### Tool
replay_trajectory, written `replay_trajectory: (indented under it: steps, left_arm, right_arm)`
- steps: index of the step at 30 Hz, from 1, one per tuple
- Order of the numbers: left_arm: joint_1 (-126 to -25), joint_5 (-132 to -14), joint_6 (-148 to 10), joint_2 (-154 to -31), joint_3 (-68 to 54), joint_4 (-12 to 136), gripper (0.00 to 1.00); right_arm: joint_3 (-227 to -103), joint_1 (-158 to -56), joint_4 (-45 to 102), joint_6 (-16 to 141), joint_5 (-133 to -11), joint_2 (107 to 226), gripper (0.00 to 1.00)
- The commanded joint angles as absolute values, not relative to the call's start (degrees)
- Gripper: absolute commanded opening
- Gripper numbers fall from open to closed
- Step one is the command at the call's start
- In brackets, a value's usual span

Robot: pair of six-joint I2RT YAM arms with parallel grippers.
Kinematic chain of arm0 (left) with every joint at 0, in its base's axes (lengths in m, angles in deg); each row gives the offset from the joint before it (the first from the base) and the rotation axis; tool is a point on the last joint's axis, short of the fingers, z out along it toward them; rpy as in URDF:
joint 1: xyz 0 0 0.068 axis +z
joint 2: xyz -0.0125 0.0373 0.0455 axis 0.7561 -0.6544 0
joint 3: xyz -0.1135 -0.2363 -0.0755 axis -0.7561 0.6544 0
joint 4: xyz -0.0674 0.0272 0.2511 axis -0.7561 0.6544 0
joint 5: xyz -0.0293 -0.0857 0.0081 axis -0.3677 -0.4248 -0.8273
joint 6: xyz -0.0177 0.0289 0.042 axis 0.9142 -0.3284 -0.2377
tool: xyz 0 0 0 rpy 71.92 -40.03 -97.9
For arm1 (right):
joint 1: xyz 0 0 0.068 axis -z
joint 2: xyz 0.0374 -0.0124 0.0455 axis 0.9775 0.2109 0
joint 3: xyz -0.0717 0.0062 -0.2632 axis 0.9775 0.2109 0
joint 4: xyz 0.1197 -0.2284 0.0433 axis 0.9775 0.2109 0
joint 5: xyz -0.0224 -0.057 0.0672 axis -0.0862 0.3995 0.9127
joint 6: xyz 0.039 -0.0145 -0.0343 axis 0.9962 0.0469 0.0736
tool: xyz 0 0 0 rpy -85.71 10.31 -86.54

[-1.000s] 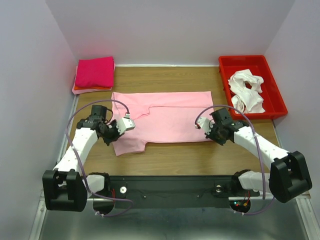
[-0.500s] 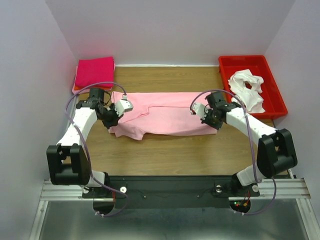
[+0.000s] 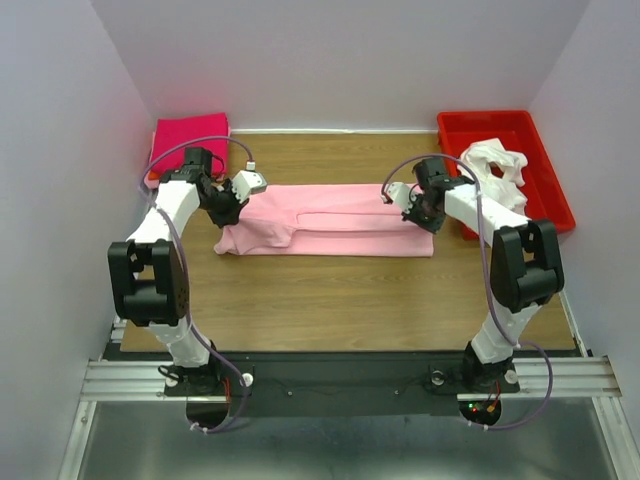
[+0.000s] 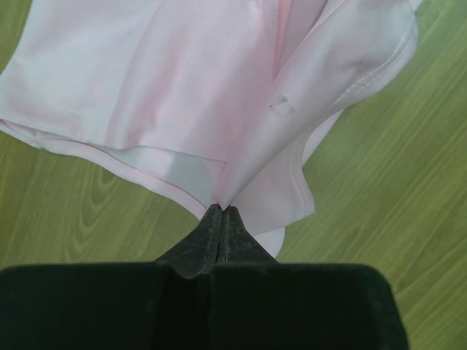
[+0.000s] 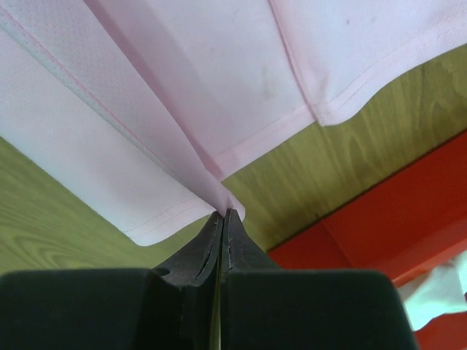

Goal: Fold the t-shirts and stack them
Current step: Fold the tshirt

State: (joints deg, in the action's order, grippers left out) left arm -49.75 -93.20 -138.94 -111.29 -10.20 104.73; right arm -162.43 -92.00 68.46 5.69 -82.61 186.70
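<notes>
Only wrist views show both jaws pinching light pink t-shirt (image 4: 182, 95) edges.

arms: two, the left arm (image 3: 165, 215) and the right arm (image 3: 480, 215)
grippers: two, the left gripper (image 4: 221, 211) and the right gripper (image 5: 223, 213)
light pink t-shirts (image 3: 330, 220): two
hot pink t-shirt (image 3: 190, 135): one
white t-shirts (image 3: 495, 175): crumpled heap, can't really count
red tray (image 3: 480, 125): one
</notes>
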Motion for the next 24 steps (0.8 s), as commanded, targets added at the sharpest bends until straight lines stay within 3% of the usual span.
replay_trajectory:
  steps: [1,19,20,21,22,23,24]
  left_arm:
    - [-49.6,-94.1,-138.2,-114.4,-15.4,103.8,0.00]
    - [-49.6,-93.5,-135.0,-125.7,-20.1,97.1,0.01]
    - [-49.6,-93.4,-134.5,-126.0,-20.4,96.5,0.03]
    - [-49.6,-93.3,-134.4,-126.6,-20.4,96.0,0.16]
    - [-49.6,-93.2,-133.5,-126.8,-21.0,95.9,0.22]
    - [-49.6,-93.0,-132.9,-127.0,-21.3,95.7,0.28]
    - [-49.6,-93.0,-131.8,-126.8,-21.6,95.8,0.40]
  right_arm:
    - [-167.3,-91.4,68.5,3.2,-81.9,189.5,0.01]
    - [-176.2,-90.0,68.4,3.3,-82.6,200.4,0.01]
    - [-176.5,-90.0,68.4,3.8,-82.8,200.8,0.09]
    - [-176.9,-90.0,68.3,4.1,-82.9,201.3,0.17]
    - [-177.4,-90.0,68.2,4.7,-83.2,201.3,0.37]
    - [-177.9,-89.9,68.2,5.2,-83.3,201.3,0.44]
    - [-178.1,-90.0,68.2,6.3,-83.5,200.9,0.56]
